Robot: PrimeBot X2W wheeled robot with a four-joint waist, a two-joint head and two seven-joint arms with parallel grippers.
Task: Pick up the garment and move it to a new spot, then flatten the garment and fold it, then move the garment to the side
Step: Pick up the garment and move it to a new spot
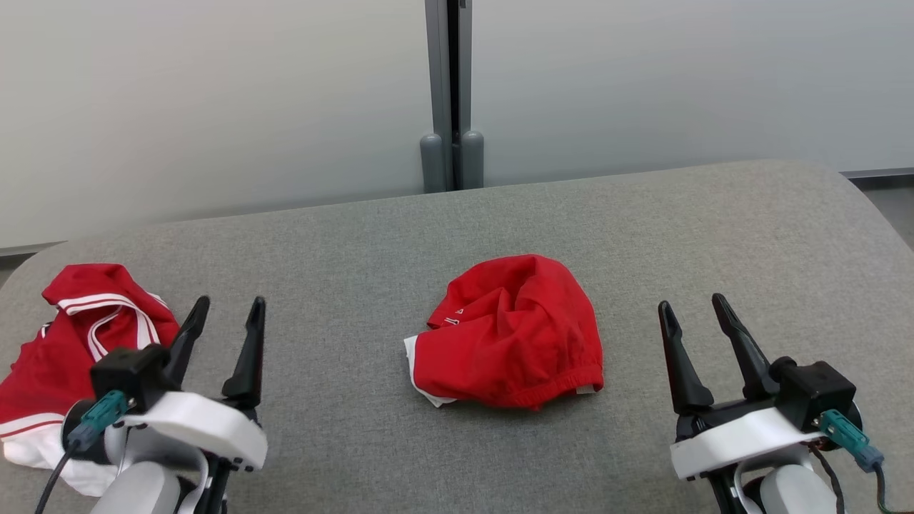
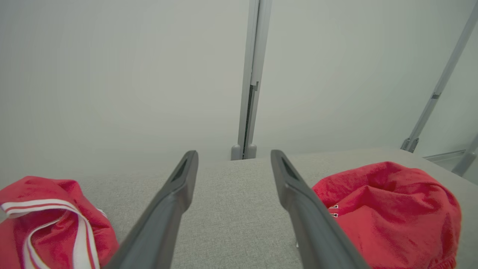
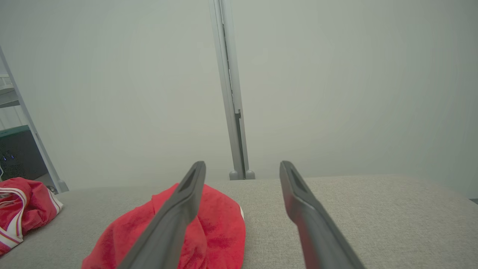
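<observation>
A crumpled red garment (image 1: 514, 335) lies in a heap in the middle of the grey fabric-covered table (image 1: 357, 235). My left gripper (image 1: 230, 303) hovers open at the lower left, well to the left of the heap, with nothing between its fingers. In the left wrist view the left gripper (image 2: 233, 155) points at bare table, and the garment (image 2: 388, 213) lies to its right. My right gripper (image 1: 691, 303) stands open at the lower right, apart from the heap. In the right wrist view the right gripper (image 3: 242, 164) is empty, and the garment (image 3: 220, 231) lies partly behind its left finger.
A second red garment with white stripes (image 1: 78, 335) lies bunched at the table's left edge, just behind my left wrist. A grey post (image 1: 450, 93) stands against the pale wall behind the table. Dark shelving (image 3: 15, 157) stands off the table's left end.
</observation>
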